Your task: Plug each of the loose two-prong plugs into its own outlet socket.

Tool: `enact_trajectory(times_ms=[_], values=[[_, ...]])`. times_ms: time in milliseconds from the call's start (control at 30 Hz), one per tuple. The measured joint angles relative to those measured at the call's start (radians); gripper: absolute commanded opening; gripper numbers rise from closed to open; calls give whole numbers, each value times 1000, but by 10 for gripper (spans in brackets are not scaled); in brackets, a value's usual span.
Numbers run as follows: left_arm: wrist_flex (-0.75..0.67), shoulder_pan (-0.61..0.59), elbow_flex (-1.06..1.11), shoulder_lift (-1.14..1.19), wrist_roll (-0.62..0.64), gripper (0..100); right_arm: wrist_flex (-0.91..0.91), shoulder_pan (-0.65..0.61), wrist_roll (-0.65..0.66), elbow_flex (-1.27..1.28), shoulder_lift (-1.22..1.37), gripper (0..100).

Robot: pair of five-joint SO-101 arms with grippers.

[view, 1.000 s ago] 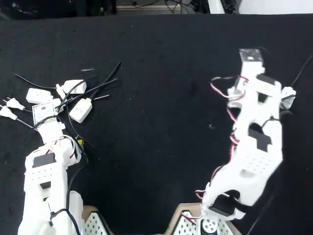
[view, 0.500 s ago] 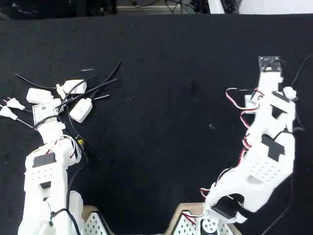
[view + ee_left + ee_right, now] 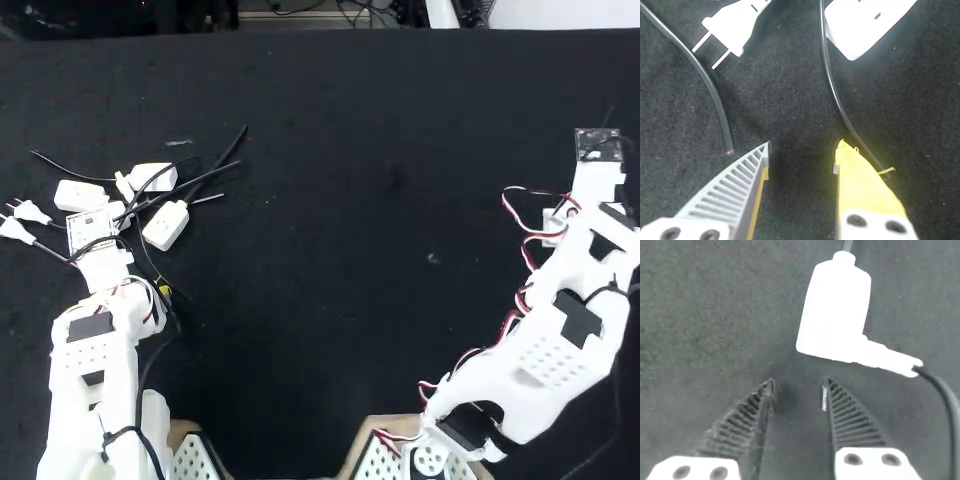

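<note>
The left gripper (image 3: 802,150) rests with jaws apart over the black table (image 3: 790,100) — a loose plug (image 3: 732,25) and a socket (image 3: 865,22) lie just ahead, one to each side — while the right gripper (image 3: 797,385), likewise spread, has a corded socket (image 3: 837,315) just beyond its tips.

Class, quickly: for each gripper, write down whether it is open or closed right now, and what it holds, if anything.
Left gripper: open, holding nothing.
Right gripper: open, holding nothing.
</note>
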Motion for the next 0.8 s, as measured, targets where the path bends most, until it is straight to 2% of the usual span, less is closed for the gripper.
enact_trajectory(times_ms=[200, 600, 800], values=[[0, 0, 0, 0, 0, 212, 12, -48, 0, 0, 0, 137], [0, 0, 0, 0, 0, 212, -192, -55, -32, 0, 28, 135], [0, 0, 0, 0, 0, 212, -227, -66, -32, -2, 68, 136]])
